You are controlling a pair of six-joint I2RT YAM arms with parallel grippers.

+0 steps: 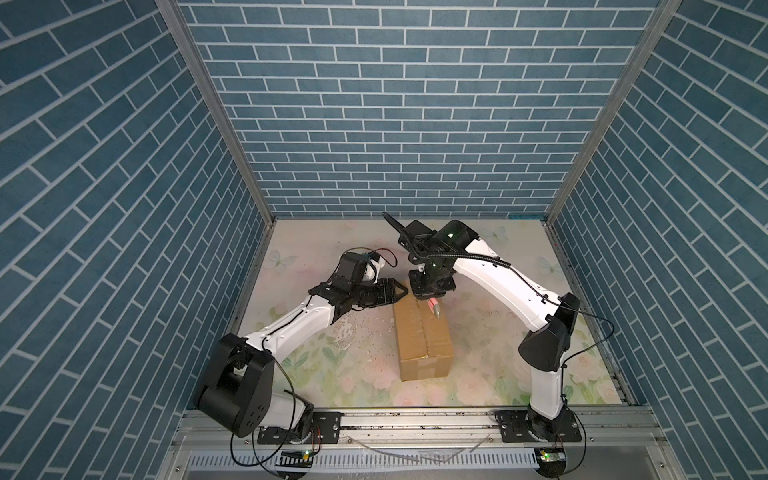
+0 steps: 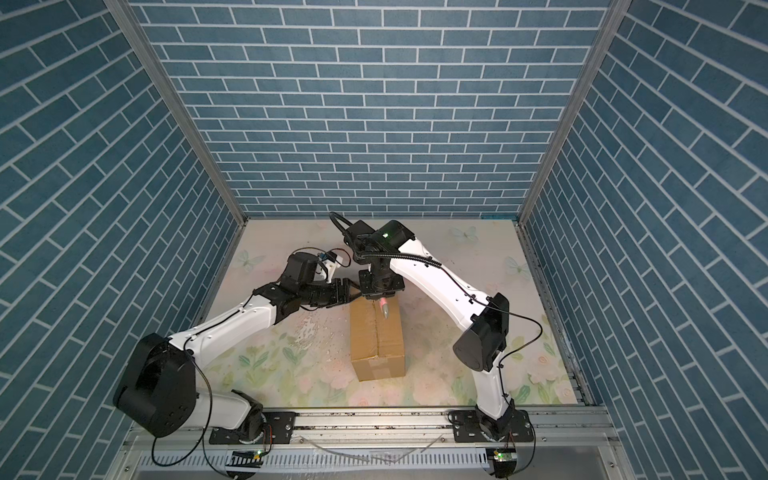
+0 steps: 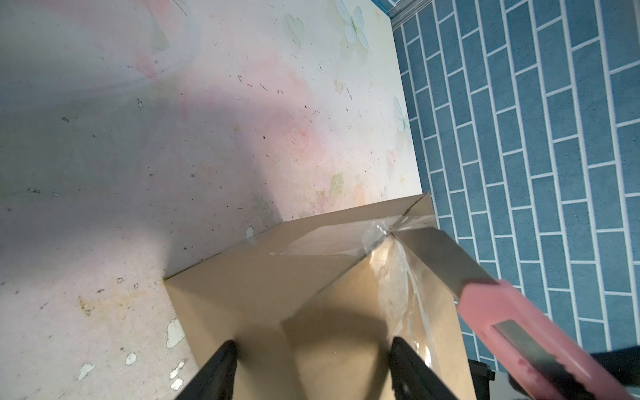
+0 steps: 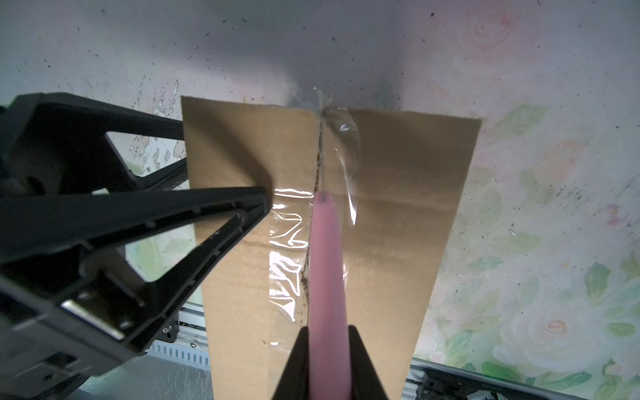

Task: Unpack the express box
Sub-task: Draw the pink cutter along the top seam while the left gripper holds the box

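The express box (image 1: 424, 340) (image 2: 376, 336), a brown carton with clear tape (image 4: 287, 242) along its lengthwise seam, stands mid-table with its flaps shut. My right gripper (image 1: 430, 296) (image 4: 327, 332) is shut on a pink knife (image 1: 434, 307) (image 4: 327, 259). The knife's blade (image 3: 433, 252) meets the seam at the box's far end, where the tape is crumpled. My left gripper (image 1: 402, 292) (image 3: 311, 343) is open and straddles the box's far left top edge. One of its fingers (image 4: 242, 204) lies over the top face and the other sits beside the side wall.
The floral tabletop (image 1: 498, 332) has peeled white patches (image 1: 349, 332) left of the box. Blue brick walls (image 1: 395, 124) close in the back and both sides. An aluminium rail (image 1: 415, 419) carrying both arm bases runs along the front edge.
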